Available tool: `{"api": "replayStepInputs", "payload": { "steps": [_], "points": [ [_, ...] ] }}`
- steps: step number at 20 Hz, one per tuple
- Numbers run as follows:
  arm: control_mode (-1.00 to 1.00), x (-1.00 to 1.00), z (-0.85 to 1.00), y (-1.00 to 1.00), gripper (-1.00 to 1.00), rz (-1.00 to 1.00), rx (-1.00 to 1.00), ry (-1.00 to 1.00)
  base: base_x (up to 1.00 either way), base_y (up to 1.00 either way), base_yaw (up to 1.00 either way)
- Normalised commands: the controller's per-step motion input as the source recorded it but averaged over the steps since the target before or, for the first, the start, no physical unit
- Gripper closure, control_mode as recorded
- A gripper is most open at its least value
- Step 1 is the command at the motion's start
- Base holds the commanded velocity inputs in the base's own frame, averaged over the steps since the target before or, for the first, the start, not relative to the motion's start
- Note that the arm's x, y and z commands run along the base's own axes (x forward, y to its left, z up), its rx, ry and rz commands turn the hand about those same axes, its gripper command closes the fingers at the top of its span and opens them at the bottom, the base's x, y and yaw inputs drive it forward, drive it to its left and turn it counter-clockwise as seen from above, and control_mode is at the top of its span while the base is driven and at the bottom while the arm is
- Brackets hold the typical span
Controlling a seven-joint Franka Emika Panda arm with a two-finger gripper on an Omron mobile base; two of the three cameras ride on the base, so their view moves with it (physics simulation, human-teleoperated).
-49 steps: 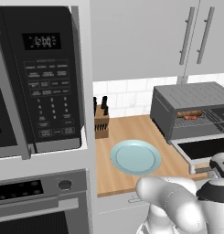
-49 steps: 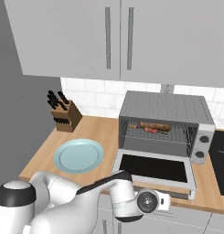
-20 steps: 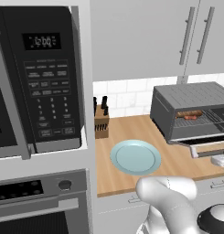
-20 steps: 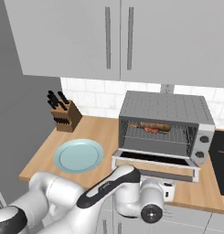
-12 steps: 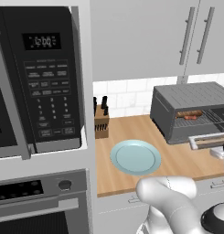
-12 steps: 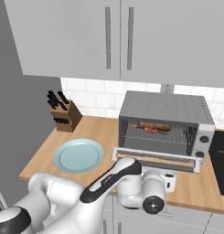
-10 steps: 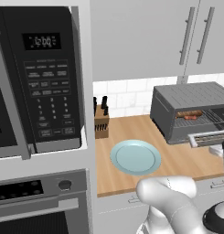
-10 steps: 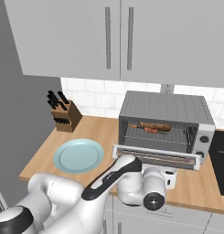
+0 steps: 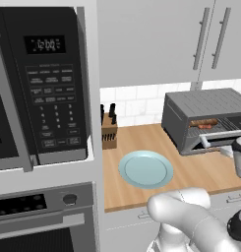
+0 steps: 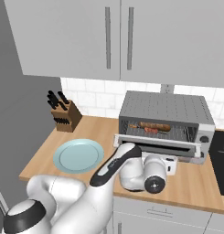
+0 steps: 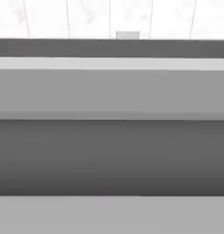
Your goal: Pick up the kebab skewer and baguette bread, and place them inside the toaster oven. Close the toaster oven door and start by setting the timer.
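The toaster oven stands on the wooden counter, its ribbed top also showing in the left base view. On its wire rack lie the baguette bread and, just in front of it, the kebab skewer. The silver-framed toaster oven door hangs partly raised, tilted between flat and shut. My gripper sits right below the door's front edge, open and holding nothing, its fingers mostly hidden. In the hand view the door's frame and dark glass are pressed close.
A pale blue plate lies on the counter left of the oven, and a knife block stands behind it. A black microwave and a built-in oven are at far left. A dark cooktop borders the right.
The toaster oven door has swung up from lying flat to partly raised. My hand has moved right and up beneath its front edge.
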Motion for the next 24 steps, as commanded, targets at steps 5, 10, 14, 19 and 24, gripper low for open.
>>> {"api": "replayStepInputs", "payload": {
  "steps": [5,10,14,19,24],
  "points": [
    [-1.00,0.39,0.22,0.05,-1.00,0.00,0.00,0.00,0.00,0.00,0.00],
    [-1.00,0.33,0.23,0.04,-1.00,0.00,0.00,0.00,0.00,0.00,0.00],
    [-1.00,0.32,0.15,0.03,-1.00,0.00,0.00,0.00,0.00,0.00,0.00],
    [-1.00,0.27,0.04,0.00,-1.00,0.00,0.00,0.00,0.00,0.00,0.00],
    [-1.00,0.28,0.00,0.00,-1.00,0.00,0.00,0.00,0.00,0.00,0.00]
  ]
}}
